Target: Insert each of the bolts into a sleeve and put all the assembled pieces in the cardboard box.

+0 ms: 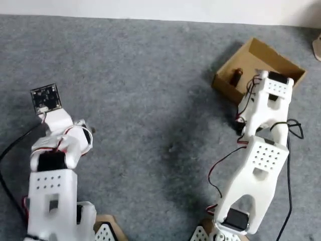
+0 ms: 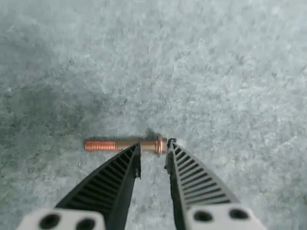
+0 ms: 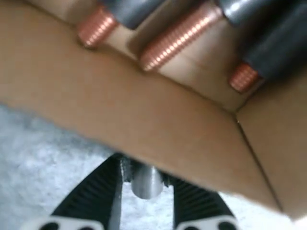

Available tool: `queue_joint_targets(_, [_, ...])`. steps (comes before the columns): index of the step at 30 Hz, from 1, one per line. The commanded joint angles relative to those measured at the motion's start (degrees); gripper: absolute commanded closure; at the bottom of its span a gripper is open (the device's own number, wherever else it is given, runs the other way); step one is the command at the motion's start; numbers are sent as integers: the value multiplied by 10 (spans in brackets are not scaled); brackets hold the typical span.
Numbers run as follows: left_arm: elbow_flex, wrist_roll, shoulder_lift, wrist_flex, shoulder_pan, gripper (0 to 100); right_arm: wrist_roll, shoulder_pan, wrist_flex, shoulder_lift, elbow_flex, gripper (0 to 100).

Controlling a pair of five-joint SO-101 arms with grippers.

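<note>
At the tips of the left fingers (image 2: 120, 177), a copper bolt (image 2: 124, 145) lies crosswise on the grey table (image 2: 192, 72). These fingers stand apart, gripping nothing. Between the right fingers (image 3: 103, 189) a grey sleeve (image 3: 146, 184) is clamped, just beside the outer wall of the cardboard box (image 3: 144, 110). Beyond that wall lie three assembled pieces (image 3: 177, 43), copper threads protruding.

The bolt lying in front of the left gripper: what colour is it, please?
Copper, orange-brown; the bolt shows best in the left wrist view.
</note>
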Motion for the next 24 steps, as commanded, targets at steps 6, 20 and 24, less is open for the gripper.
queue_joint_targets(6, [-123,-70,120,90,-7,898,16,-29,-6,0,7,995])
queue_joint_targets(20, [-197,-576,85,188,-27,898,8,-58,16,-3,2,995])
queue_joint_targets(24, [-216,-674,85,235,-27,883,-35,-76,19,-27,-7,995])
